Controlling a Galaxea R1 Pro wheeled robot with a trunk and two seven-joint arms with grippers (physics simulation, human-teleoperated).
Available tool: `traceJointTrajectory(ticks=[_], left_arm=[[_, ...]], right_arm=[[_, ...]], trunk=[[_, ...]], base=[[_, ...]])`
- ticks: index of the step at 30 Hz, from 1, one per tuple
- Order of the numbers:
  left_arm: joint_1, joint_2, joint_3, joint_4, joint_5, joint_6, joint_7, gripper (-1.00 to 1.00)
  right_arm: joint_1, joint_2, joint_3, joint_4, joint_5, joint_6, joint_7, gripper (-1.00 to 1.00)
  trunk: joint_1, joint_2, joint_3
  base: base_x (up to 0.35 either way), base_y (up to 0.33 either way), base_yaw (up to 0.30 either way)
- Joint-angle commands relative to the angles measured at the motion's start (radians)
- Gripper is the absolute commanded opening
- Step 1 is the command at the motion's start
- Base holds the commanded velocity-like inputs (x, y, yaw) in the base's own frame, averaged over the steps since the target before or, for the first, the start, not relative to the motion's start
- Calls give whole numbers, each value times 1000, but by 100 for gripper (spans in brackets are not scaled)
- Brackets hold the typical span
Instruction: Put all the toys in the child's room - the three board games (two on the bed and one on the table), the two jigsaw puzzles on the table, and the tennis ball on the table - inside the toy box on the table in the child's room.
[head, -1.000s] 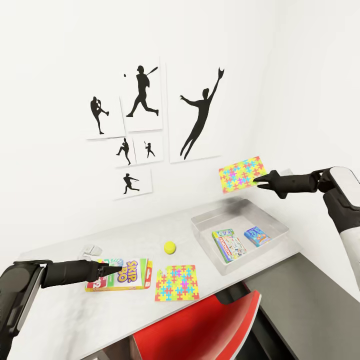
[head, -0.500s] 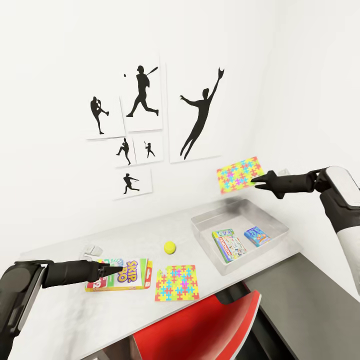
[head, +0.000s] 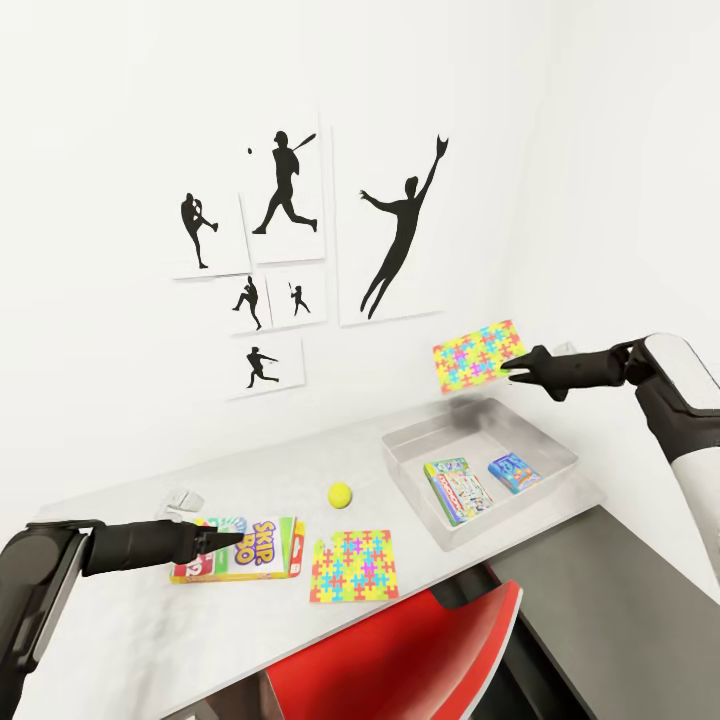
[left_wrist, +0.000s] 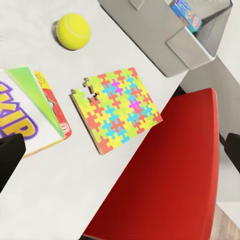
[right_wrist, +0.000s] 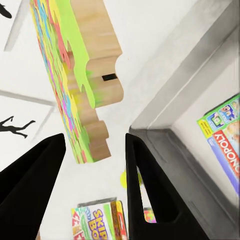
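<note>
Pinching one jigsaw puzzle (head: 477, 356) by its edge, the right gripper (head: 507, 367) hangs above the toy box (head: 560, 448); the left gripper (head: 238, 540) is wide open.

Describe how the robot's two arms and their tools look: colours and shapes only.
Both arms are matte black toward the tip, narrowing into slim tapered black fingers. The left tool ends a long black forearm that widens into a dark grey rounded link at the picture's edge. The right tool sits on a black segmented wrist joined to a glossy white rounded shell with a dark grey joint. No cables or markings are visible.
</note>
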Motion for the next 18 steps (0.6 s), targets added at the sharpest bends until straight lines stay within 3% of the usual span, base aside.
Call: traceJointTrajectory(ticks=[1,3,5,9,18], left_arm=[[-1,0,1,-1,-7,8,-8,100],[-1,1,2,-1,-6,8,-9,100],[-1,1,2,-1,-6,8,-9,100],[-1,2,2,-1,-6,8,-9,100],[-1,2,2,-1,-5,8,-9,100]], right_arm=[[-12,0,24,20,-11,0,-9,-100],[-29,2,78,38,-11,0,-7,-100],[-53,5,168,50,-11,0,1,-100],[-92,7,272,64,-12,0,33,-100],[-106,5,309,116,-12,0,60,-100]], trunk=[[1,-2,-2],[1,-2,-2],[1,-2,-2],[1,-2,-2],[1,-2,-2]], base=[[0,0,0],[0,0,0],[0,0,0],[0,0,0],[0,0,0]])
